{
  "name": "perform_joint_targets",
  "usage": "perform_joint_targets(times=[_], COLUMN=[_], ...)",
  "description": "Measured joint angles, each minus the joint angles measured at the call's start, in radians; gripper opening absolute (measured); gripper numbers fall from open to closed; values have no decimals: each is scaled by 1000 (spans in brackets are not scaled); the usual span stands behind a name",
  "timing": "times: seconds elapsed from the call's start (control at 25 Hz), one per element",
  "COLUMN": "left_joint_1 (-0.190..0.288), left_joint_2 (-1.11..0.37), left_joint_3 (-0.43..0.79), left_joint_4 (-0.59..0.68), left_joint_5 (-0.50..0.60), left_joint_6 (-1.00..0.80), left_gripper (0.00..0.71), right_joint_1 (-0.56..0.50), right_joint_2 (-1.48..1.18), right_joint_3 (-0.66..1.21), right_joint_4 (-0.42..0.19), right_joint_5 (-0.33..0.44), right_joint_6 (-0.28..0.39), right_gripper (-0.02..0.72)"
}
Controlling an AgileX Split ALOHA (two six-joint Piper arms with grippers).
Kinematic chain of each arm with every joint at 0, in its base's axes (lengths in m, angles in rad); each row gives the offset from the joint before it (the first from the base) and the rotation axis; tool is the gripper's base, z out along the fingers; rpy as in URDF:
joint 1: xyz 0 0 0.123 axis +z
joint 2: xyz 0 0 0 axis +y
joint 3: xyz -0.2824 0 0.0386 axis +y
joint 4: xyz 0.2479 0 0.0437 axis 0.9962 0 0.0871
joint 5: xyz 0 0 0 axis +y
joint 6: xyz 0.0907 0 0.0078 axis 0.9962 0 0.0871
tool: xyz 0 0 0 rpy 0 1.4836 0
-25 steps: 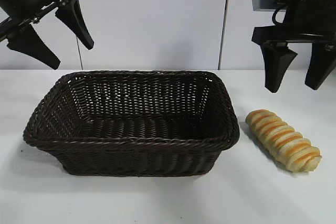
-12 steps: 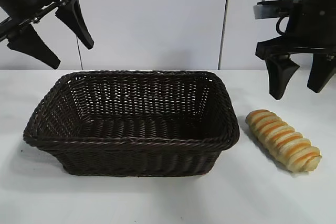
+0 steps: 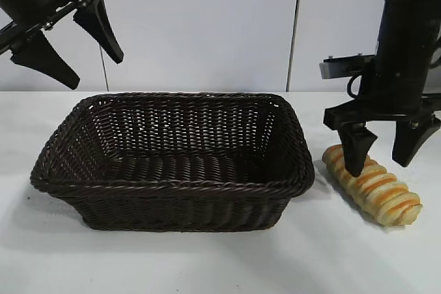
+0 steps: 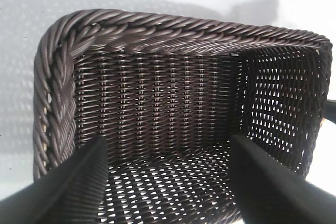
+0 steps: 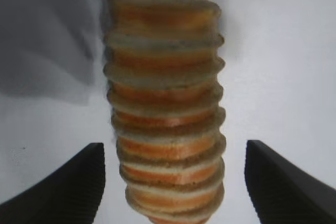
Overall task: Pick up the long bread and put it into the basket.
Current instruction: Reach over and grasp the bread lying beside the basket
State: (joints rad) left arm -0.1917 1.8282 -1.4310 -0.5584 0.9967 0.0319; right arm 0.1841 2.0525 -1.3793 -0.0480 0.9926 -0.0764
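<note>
Left gripper (image 3: 65,39): raised above the basket's left end, jaws spread, nothing between them. Basket (image 3: 172,187): dark woven wicker, rectangular, on the white table (image 3: 207,266), nothing in it. Long bread (image 3: 375,187): lying on the table just right of the basket, with the right gripper (image 3: 382,149) pointing down over it, fingers (image 3: 355,149) apart on either side, not yet closed on it.
</note>
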Motion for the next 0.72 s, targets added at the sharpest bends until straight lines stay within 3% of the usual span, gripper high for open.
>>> perform_joint_targets(times=[0.12,0.24,0.4,0.72], left_joint_1=[0,0,0,0], left_joint_2=[0,0,0,0], left_joint_3=[0,0,0,0], left_joint_4=[0,0,0,0], left_joint_5=[0,0,0,0], left_joint_6=[0,0,2,2], left_gripper=[479,479,479,479], right_joint_1=[0,0,0,0], right_joint_2=[0,0,0,-74], right_joint_3=[0,0,0,-84], right_joint_4=[-3,-12,-12,13], right_joint_5=[-4,1,26,151], right_joint_6=[0,0,0,0], right_gripper=[261,192,170,168])
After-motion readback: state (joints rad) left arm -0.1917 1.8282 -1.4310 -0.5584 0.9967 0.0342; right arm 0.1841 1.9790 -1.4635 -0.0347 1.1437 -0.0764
